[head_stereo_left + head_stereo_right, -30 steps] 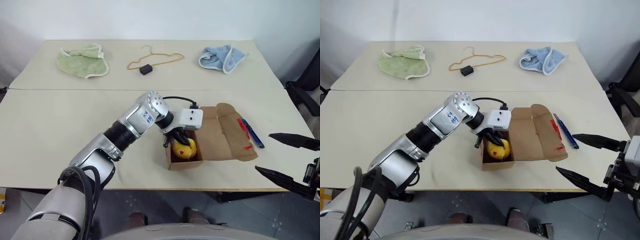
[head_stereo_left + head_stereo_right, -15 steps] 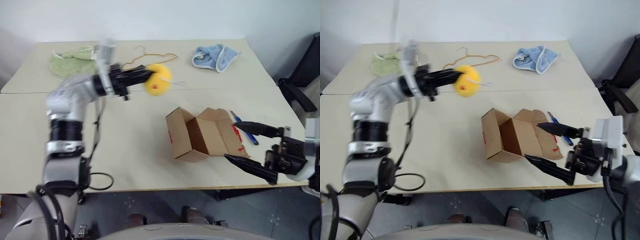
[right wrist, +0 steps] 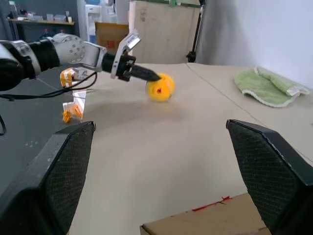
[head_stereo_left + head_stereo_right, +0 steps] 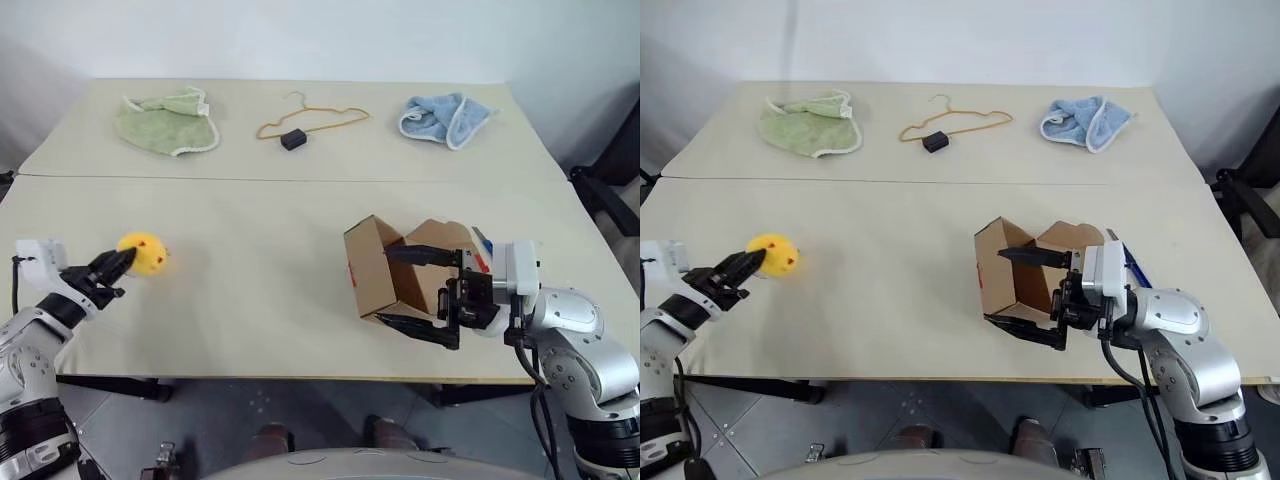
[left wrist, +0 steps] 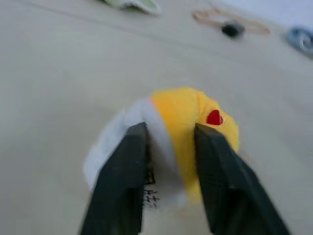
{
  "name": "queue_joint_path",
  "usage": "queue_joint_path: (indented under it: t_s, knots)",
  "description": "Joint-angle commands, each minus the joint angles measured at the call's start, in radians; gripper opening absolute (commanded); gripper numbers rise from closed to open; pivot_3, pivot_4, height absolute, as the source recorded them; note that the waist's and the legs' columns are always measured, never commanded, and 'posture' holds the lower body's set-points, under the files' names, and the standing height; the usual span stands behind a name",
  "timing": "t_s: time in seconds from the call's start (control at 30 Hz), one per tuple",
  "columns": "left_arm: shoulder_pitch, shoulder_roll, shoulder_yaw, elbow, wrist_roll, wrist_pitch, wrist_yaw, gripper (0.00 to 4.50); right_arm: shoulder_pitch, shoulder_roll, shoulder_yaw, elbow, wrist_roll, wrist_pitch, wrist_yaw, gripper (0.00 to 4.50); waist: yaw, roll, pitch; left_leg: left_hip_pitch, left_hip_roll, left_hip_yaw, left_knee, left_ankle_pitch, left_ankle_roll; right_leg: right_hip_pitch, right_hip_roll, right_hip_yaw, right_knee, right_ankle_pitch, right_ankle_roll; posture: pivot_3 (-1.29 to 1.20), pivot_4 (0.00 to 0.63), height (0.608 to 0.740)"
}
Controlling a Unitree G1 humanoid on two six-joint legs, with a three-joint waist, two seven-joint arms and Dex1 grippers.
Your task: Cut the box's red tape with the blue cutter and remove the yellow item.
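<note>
1. My left gripper [image 4: 118, 262] sits far out by the table's [image 4: 250, 300] left edge, its two black fingers [image 5: 122, 186] on either side of the yellow item [image 4: 143, 254]. They stand slightly parted around its white-and-yellow body, and I cannot tell whether they are pinching it or only flanking it.
2. The yellow item is low over the tabletop or resting on it (a small red heart shows on its yellow side).
3. Across the far half of the table, from left to right, lie a green cloth [image 4: 167, 121], a wire hanger [image 4: 310, 118] with a small black block [image 4: 292, 139] on it, and a blue cloth [image 4: 445, 117].
4. The box [image 4: 385, 276] stands right of centre near the front edge, its flaps thrown open, with red tape [image 4: 351, 273] visible on its left face.
5. My right gripper [image 4: 400, 287] points left at the box, fingers spread wide, one above and one below its near side, gripping nothing.
6. The blue cutter [image 4: 1130, 262] lies just behind my right wrist, mostly hidden.
</note>
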Motion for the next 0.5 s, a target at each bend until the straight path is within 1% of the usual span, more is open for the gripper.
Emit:
queue_joint_path:
  t_s: [0.03,0.07,0.1,0.23,0.33,0.4,0.43,0.5]
  knots:
    - [0.050,0.061,-0.026,-0.072,0.015,-0.006,-0.016,2.58,-0.026,-0.001,-0.021,0.034,-0.004,-0.044,0.025,4.50,-0.004,0.000,0.000,0.000,0.000,0.000,0.000,0.000,0.000,0.000,0.000,0.000,0.000,0.000,0.000,0.00,0.150,0.740]
    - [0.071,0.076,-0.028,-0.088,0.020,-0.018,-0.026,2.84,-0.030,-0.003,-0.026,0.043,-0.005,-0.049,0.029,4.50,-0.005,0.000,0.000,0.000,0.000,0.000,0.000,0.000,0.000,0.000,0.000,0.000,0.001,0.000,-0.001,0.00,0.150,0.740]
    - [0.095,0.090,-0.032,-0.107,0.022,-0.023,-0.036,3.22,-0.034,-0.005,-0.033,0.052,-0.005,-0.052,0.031,4.50,-0.012,0.000,0.000,0.000,0.001,0.000,-0.001,0.000,0.000,-0.001,0.000,0.000,0.001,0.000,-0.001,0.00,0.150,0.740]
    - [0.168,0.141,0.043,-0.162,-0.004,-0.061,-0.069,4.35,-0.042,-0.028,-0.068,0.089,0.002,-0.058,0.050,4.50,-0.026,0.001,0.000,0.000,0.001,0.001,-0.002,0.000,-0.001,-0.002,0.000,0.000,0.001,-0.001,-0.002,0.00,0.150,0.740]
    - [0.258,0.189,0.115,-0.166,-0.049,-0.083,-0.192,4.35,-0.031,-0.056,-0.083,0.100,0.000,-0.061,0.084,4.50,-0.029,0.001,0.000,0.000,0.001,0.001,-0.002,-0.001,-0.001,-0.002,0.000,0.000,0.000,-0.001,-0.002,0.00,0.150,0.740]
    - [0.395,0.238,0.149,-0.175,-0.004,-0.151,-0.305,4.35,-0.024,-0.083,-0.087,0.105,-0.007,-0.065,0.116,4.50,-0.032,0.001,0.000,0.000,0.002,0.002,-0.002,-0.001,-0.001,-0.002,0.001,0.000,0.000,-0.001,-0.002,0.00,0.150,0.740]
    - [0.471,0.247,0.172,-0.193,0.017,-0.200,-0.358,4.35,-0.020,-0.099,-0.092,0.110,-0.008,-0.065,0.132,4.50,-0.035,0.001,0.000,0.000,0.003,0.003,-0.002,-0.002,-0.001,-0.002,0.001,0.000,0.000,-0.001,-0.003,0.00,0.150,0.740]
    - [0.575,0.238,0.216,-0.220,0.010,-0.247,-0.418,4.35,-0.014,-0.124,-0.106,0.122,-0.008,-0.065,0.153,4.50,-0.035,0.002,0.001,0.000,0.003,0.005,-0.002,-0.003,0.000,-0.003,0.001,0.000,-0.001,-0.002,-0.003,0.00,0.150,0.740]
